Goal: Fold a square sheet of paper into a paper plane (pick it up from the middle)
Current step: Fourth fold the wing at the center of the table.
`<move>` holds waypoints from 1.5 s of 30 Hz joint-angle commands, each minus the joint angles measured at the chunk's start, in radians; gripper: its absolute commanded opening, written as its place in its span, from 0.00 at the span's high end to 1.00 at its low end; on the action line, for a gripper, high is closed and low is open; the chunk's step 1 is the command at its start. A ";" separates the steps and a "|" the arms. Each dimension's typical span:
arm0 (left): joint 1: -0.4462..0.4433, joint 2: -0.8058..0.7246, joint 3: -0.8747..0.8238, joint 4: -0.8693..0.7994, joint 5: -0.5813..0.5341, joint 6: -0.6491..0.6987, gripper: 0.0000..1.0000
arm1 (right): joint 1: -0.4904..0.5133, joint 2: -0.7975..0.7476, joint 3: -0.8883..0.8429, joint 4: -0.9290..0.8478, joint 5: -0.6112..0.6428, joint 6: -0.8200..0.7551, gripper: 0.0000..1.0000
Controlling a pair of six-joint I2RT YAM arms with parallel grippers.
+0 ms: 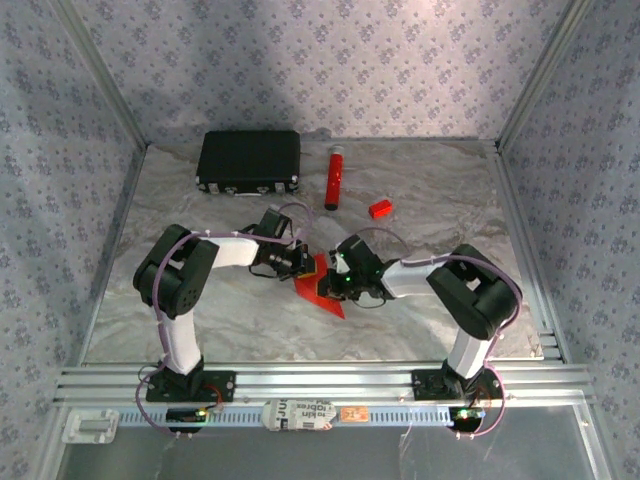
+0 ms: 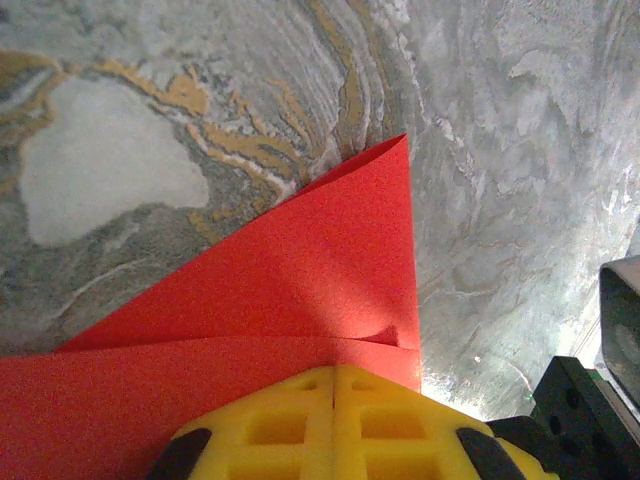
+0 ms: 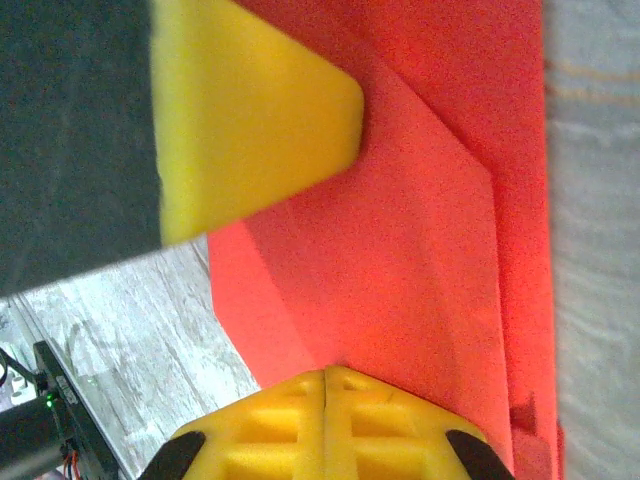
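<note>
Folding stands partway: red paper sheet (image 1: 318, 292) lies mid counter (image 1: 430, 210), angled flaps creased over, no slim dart yet; left end effector (image 2: 333, 372) and right end effector (image 3: 325, 372) both closed, tips on it.

The left arm (image 1: 182, 285) and right arm (image 1: 468, 298) fold inward at the elbows. The left hand (image 1: 300, 262) and right hand (image 1: 336, 278) sit low, close together, with jaws fully closed.

Blk/wht arms (image 1: 181, 338), yellow pads (image 2: 290, 425), purplish? cables (image 1: 513, 285)
</note>
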 commanded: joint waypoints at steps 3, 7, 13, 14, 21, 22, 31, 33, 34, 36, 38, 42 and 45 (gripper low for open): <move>0.012 0.043 -0.026 -0.044 -0.058 0.008 0.99 | -0.001 -0.042 -0.069 -0.052 -0.032 0.017 0.99; 0.012 0.045 -0.026 -0.042 -0.056 0.006 0.99 | -0.001 -0.068 -0.114 -0.024 -0.036 0.030 0.98; 0.013 0.046 -0.026 -0.042 -0.056 0.003 0.99 | 0.001 -0.130 -0.176 -0.022 -0.028 0.034 0.97; 0.013 0.047 -0.025 -0.042 -0.056 0.002 0.99 | 0.001 -0.145 -0.190 -0.028 -0.028 0.034 0.97; 0.014 0.045 -0.026 -0.038 -0.054 -0.007 0.99 | 0.007 -0.238 -0.269 -0.065 -0.022 0.023 0.96; 0.015 0.044 -0.026 -0.038 -0.053 -0.008 0.99 | 0.007 -0.247 -0.278 -0.069 -0.023 0.023 0.96; 0.014 0.034 -0.038 -0.031 -0.053 -0.019 0.99 | 0.011 -0.292 -0.330 -0.103 -0.027 0.010 0.96; 0.017 0.034 -0.041 -0.024 -0.051 -0.026 0.99 | 0.008 -0.313 -0.328 -0.112 -0.017 0.014 0.96; 0.016 0.036 -0.043 -0.023 -0.050 -0.026 0.99 | 0.008 -0.323 -0.326 -0.116 -0.014 0.016 0.96; 0.016 0.034 -0.043 -0.021 -0.050 -0.030 0.99 | 0.007 -0.352 -0.311 -0.147 0.012 0.021 0.96; 0.017 0.033 -0.044 -0.021 -0.050 -0.032 0.99 | 0.005 -0.388 -0.296 -0.179 0.061 0.041 0.96; 0.019 0.030 -0.046 -0.019 -0.050 -0.039 0.99 | 0.011 -0.458 -0.277 -0.186 0.147 0.108 0.94; 0.019 0.028 -0.046 -0.015 -0.049 -0.046 0.99 | 0.019 -0.482 -0.248 -0.221 0.190 0.130 0.93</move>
